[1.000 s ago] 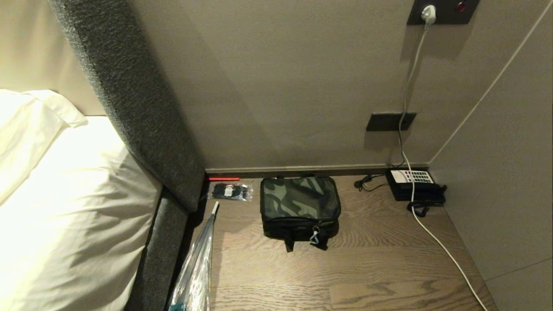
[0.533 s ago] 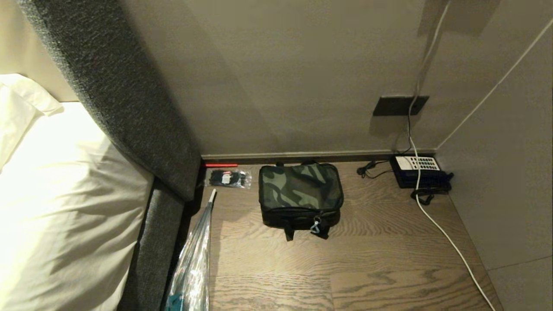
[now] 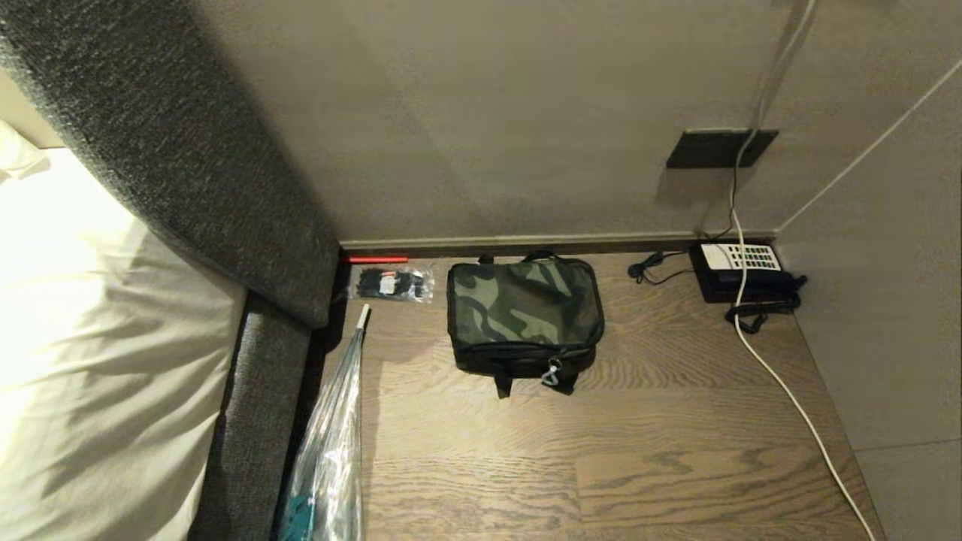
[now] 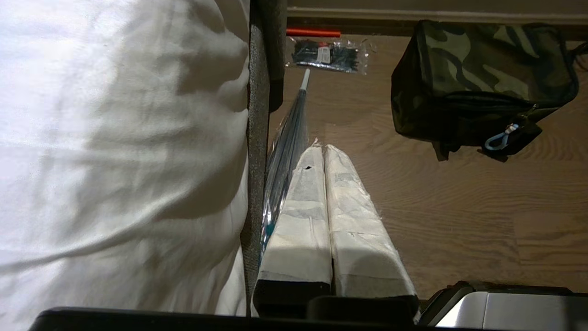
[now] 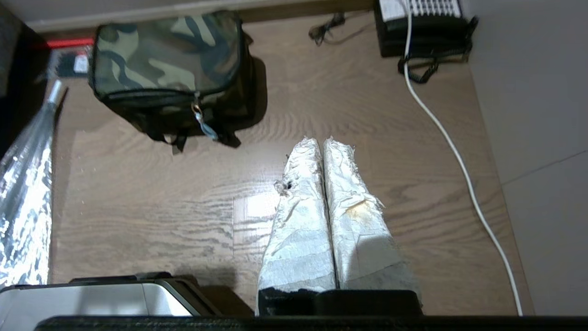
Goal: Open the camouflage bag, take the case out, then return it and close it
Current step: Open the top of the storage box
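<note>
The camouflage bag [image 3: 524, 312] sits zipped shut on the wooden floor near the back wall, a light-blue clip [image 3: 551, 373] hanging from its front. It also shows in the left wrist view [image 4: 482, 73] and the right wrist view [image 5: 170, 59]. The case is hidden. Neither arm appears in the head view. My left gripper [image 4: 324, 149] hangs shut and empty above the floor beside the bed edge, well short of the bag. My right gripper [image 5: 321, 142] is shut and empty too, above bare floor in front of the bag and to its right.
A bed [image 3: 90, 361] with a grey upholstered frame [image 3: 255, 421] fills the left. A clear plastic umbrella lies along it. A small packet [image 3: 392, 284] and a red strip [image 3: 373, 259] lie by the wall. A black telephone [image 3: 740, 264] with a white cable [image 3: 782, 391] occupies the right corner.
The whole head view has tilted downward, so the bag, phone and wall sockets sit higher in the picture. Nothing on the floor has moved.
</note>
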Controlling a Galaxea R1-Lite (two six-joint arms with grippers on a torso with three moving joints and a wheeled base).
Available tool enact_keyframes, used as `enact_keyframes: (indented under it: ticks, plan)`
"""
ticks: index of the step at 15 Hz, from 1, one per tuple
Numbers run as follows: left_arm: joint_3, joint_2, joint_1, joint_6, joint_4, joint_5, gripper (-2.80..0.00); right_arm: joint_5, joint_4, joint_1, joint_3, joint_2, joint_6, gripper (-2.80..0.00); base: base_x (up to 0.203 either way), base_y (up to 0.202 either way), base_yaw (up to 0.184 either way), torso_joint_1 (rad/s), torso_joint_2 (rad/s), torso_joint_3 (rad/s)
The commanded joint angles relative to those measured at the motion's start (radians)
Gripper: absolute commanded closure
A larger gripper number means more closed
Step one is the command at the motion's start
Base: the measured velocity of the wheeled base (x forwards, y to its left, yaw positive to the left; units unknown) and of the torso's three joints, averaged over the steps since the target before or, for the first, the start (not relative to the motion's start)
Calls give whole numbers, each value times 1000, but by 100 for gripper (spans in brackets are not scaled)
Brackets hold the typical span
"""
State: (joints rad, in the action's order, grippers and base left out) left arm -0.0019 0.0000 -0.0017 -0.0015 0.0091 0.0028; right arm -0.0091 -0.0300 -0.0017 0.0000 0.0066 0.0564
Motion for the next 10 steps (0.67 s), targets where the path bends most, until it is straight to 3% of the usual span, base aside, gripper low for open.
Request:
enact_keyframes:
  ticks: [1,10]
  plan:
    - [0,0,0,0,0,0,0,0,-1,0,14,0,0,0,0,0,0,2,7,-203]
    - [0,0,0,-2,-1,0,0,0,-1,0,14,0,0,0,0,0,0,4,3,-196]
